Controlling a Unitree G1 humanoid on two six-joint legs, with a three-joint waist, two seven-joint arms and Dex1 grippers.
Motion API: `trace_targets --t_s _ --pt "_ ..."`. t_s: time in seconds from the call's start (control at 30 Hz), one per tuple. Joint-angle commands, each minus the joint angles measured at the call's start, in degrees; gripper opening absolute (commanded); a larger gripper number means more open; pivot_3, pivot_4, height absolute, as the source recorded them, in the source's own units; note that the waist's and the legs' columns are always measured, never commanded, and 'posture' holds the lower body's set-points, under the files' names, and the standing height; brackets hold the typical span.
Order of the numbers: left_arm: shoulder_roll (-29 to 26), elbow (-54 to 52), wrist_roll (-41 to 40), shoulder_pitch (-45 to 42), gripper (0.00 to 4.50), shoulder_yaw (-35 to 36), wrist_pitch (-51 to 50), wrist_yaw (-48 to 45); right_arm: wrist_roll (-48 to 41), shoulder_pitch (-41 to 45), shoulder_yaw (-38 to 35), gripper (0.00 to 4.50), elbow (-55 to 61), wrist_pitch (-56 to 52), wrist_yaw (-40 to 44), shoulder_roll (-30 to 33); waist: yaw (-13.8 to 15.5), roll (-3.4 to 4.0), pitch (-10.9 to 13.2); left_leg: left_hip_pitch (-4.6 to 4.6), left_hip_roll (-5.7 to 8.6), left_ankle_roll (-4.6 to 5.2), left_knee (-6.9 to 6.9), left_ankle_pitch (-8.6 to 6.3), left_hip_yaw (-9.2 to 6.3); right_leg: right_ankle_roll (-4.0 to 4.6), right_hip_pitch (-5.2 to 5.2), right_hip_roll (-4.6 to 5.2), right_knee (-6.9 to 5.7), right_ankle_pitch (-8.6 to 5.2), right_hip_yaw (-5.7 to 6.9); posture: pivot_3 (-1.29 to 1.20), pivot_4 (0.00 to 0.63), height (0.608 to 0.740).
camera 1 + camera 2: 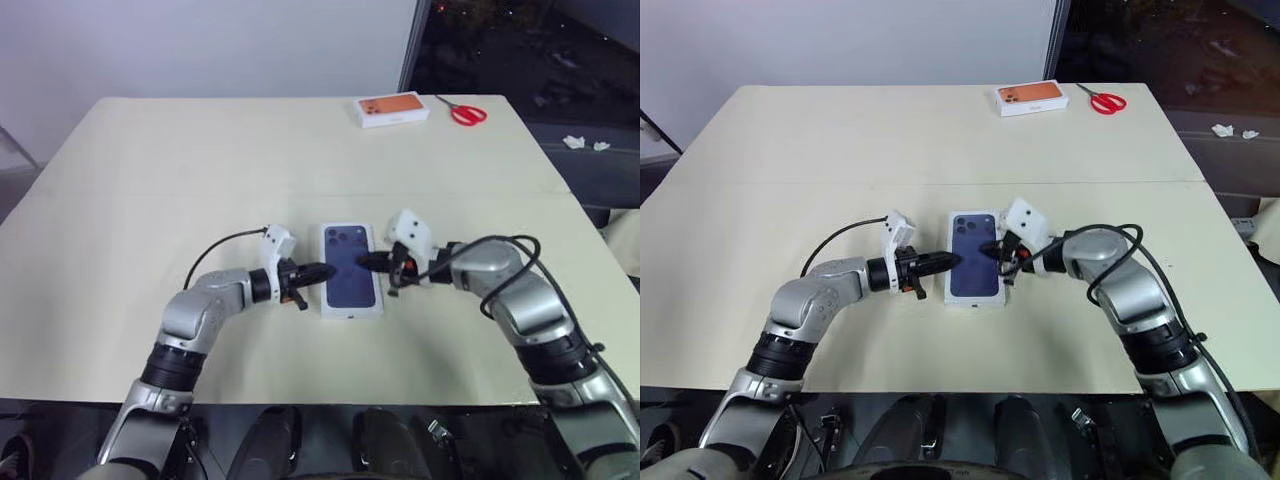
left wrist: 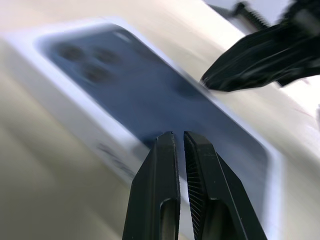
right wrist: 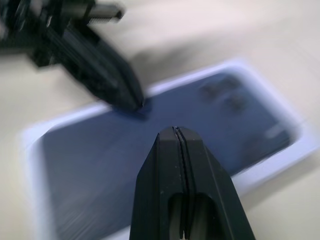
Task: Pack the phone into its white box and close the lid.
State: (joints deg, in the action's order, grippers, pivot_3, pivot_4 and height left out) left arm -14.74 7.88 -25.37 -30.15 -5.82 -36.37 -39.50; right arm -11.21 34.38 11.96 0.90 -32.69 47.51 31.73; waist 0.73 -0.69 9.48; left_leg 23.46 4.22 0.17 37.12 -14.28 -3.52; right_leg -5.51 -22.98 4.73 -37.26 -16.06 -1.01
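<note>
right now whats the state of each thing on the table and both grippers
lid: on the white box, closed, phone picture up
left gripper: shut, tip over the lid's left edge
right gripper: shut, tip over the lid
orange-topped box: closed, at the far edge
scissors: lying flat, blades closed, beside the orange-topped box

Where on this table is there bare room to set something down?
The wide cream table is bare left of the orange-topped white box and red-handled scissors. The near edge on either side of the arms is free too. It is crowded mid-table, where the left gripper and right gripper meet over the blue-printed white lid.
</note>
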Motion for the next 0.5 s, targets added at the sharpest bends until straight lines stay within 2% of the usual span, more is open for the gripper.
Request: trace_targets --t_s 0.03,0.2,0.43,0.5 --pt "2.00 4.31 4.35 -3.98 0.39 0.27 6.87 3.28 4.13 3.74 -0.12 0.02 -5.65 3.88 -4.19 -1.77 0.04 -0.01 0.00 0.04 0.02 -0.15 0.00 0.09 0.00 -0.01 -0.04 0.00 0.00 0.00 0.01 0.00 0.150 0.740" --pt "0.70 10.05 12.77 -3.30 0.39 -7.21 8.99 2.08 8.90 1.98 5.19 0.02 -7.56 6.00 -2.96 -1.95 -0.17 0.01 -0.03 0.12 0.03 -0.25 -0.14 0.15 0.13 -0.01 -0.19 -0.02 0.09 0.00 -0.05 0.00 0.150 0.740" --pt "-0.45 7.68 12.86 -0.99 0.39 -5.87 9.16 0.48 6.98 0.33 2.92 0.02 -5.25 3.90 -1.38 -2.37 -0.51 0.07 -0.19 -0.49 0.00 0.12 -0.08 -0.09 0.05 -0.02 0.50 -0.03 0.06 0.00 -0.02 0.00 0.150 0.740" --pt "-0.60 4.39 7.89 -1.08 0.39 -1.35 6.71 -0.72 1.34 1.32 -1.84 0.56 -4.54 -1.31 0.11 -3.09 -0.50 0.06 -0.18 -0.47 0.00 0.13 -0.08 -0.09 0.06 -0.02 0.46 -0.03 0.07 0.00 -0.03 0.00 0.150 0.740"
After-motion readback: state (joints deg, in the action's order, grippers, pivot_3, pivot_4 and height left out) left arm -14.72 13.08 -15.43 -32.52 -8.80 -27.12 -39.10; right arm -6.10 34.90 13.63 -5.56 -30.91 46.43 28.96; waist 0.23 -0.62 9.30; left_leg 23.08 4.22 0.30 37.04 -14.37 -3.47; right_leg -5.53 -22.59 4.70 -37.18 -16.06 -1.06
